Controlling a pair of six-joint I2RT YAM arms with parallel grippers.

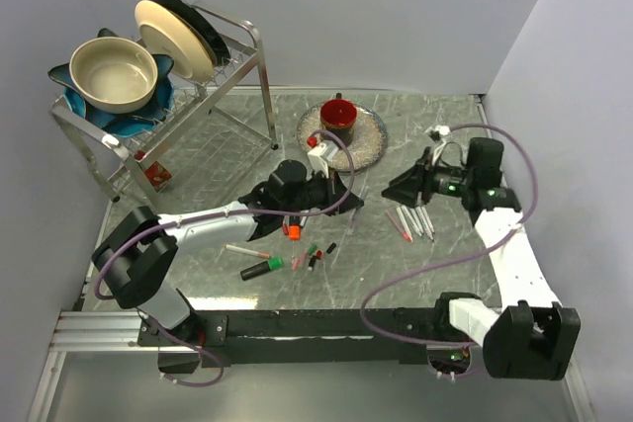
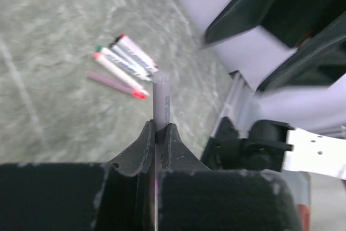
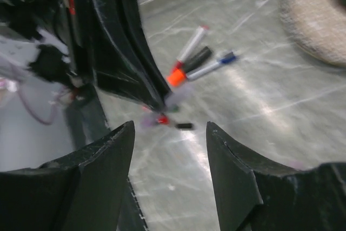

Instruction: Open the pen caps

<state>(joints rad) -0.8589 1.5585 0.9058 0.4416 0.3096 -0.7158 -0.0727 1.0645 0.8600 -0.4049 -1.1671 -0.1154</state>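
Seeing left gripper [image 2: 158, 131] jaws pinched tight on slim pale plastic pen barrel [image 2: 161, 98]. Seeing right gripper [image 3: 170, 128] jaws spread, gripping nothing (above grey marbled table [image 1: 386, 254]). Spotted tiny red, green, black plastic pen caps [image 1: 294, 232] loose on table near left gripper.

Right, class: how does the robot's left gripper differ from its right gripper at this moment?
The left gripper has its fingers shut on a pale pen; the right gripper has its fingers apart, holding nothing. The left gripper sits centrally, by the loose pen caps; the right gripper sits by the row of pens. Both are black and face each other.
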